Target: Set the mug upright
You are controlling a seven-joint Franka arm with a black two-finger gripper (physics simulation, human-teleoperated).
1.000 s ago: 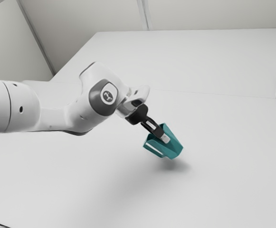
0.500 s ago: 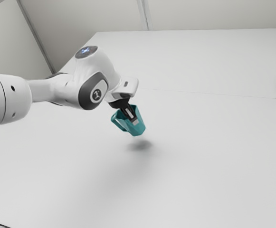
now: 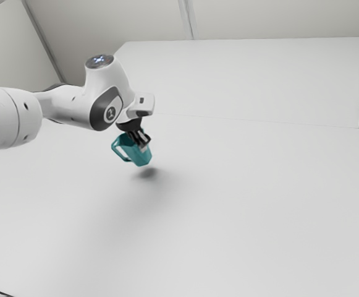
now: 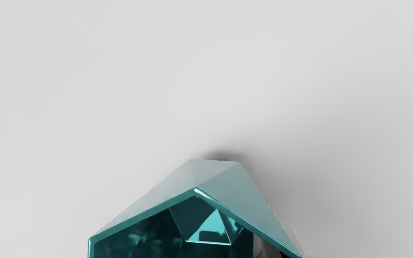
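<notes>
The black gripper [image 3: 144, 147] has its jaws nearly together, pinching one thin wall of the glossy teal mug [image 3: 140, 158], whose flat facets and angular rim tilt above the smooth, pale table [image 3: 241, 210].

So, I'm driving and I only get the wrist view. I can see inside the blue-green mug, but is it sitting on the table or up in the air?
Observer: Up in the air! In the exterior view, the mug hangs over the table, with its shadow below, apart from its bottom.
Operator: Cool! Which way does the handle go?
Observer: The handle sticks out toward the exterior view's left.
Operator: Is it standing straight?
Observer: Not quite. It leans, with its bottom swung toward the exterior view's right.
</notes>
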